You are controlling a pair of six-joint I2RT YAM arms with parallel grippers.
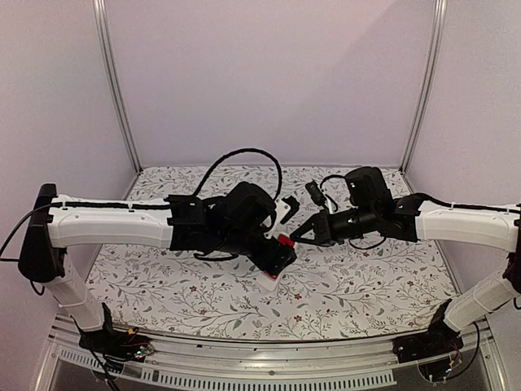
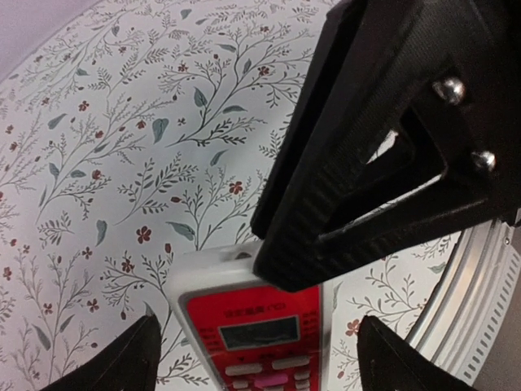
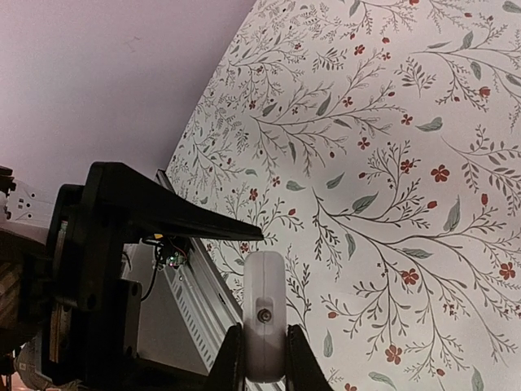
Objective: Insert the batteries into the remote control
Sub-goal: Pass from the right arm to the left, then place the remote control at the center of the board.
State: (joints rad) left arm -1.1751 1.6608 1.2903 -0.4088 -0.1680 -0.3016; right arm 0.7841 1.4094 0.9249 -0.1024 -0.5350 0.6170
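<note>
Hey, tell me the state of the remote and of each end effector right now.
remote control: red button face toward the left wrist camera, pinched at one end.
right end effector: shut on the remote control.
left end effector: open, fingers either side of the remote control with gaps showing.

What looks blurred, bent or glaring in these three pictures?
Top view: soft, even light, with only faint shadows on the floral tablecloth. Left wrist view: the metal rail looks bowed, likely lens distortion; small glints on screws of the black right gripper; print on the red-faced white remote control is blurred. Right wrist view: no glare, tablecloth sharp.
</note>
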